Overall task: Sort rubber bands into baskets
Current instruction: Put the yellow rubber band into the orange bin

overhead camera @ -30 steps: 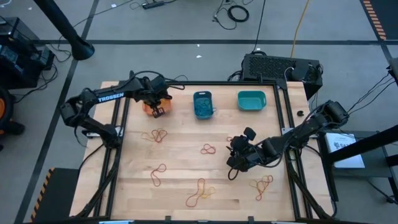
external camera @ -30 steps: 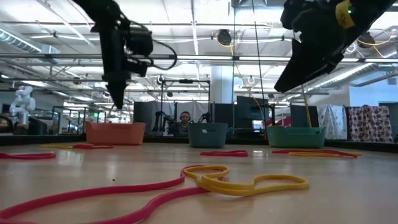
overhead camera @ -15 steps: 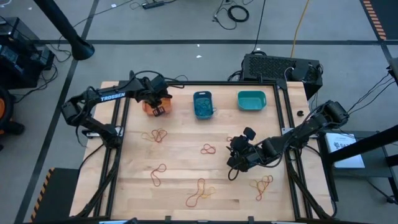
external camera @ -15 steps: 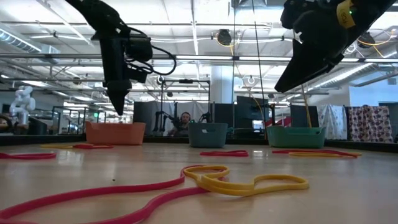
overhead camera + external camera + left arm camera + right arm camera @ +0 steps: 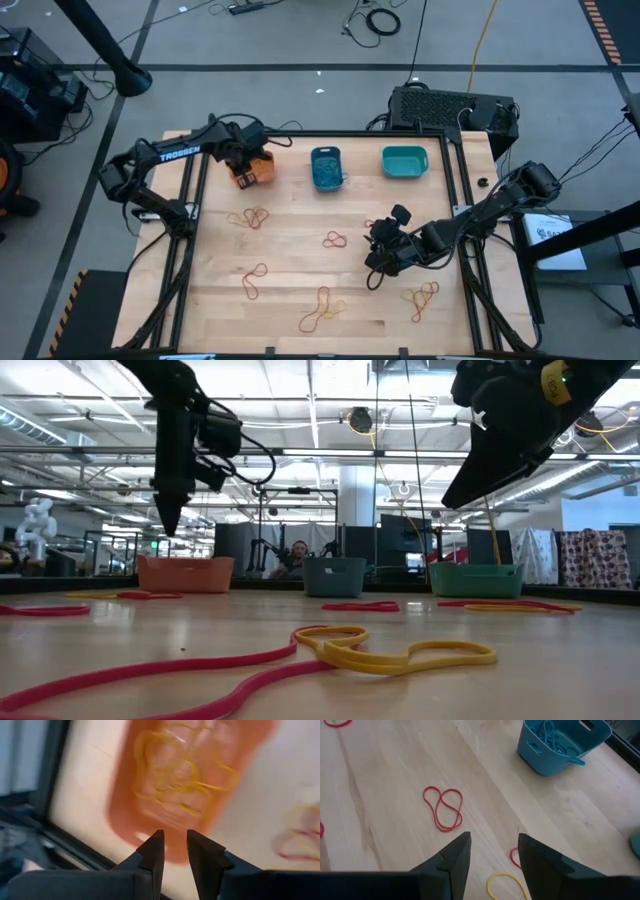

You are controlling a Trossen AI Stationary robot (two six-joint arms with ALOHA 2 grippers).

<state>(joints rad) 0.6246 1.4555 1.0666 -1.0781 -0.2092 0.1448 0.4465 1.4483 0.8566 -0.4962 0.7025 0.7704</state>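
Left gripper [image 5: 175, 851] hovering above the orange basket [image 5: 257, 170], jaws slightly parted and empty, right gripper [image 5: 492, 855] mid-bench, jaws spread over red rubber bands [image 5: 443, 807]

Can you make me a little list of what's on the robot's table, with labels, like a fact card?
Baskets: orange basket, blue basket, teal basket, in a row along the far edge
In orange basket: yellow bands
In blue basket: blue bands
Loose on table: red bands and yellow ones
Left claw: above orange basket, open, empty
Right claw: over mid-table, open, empty
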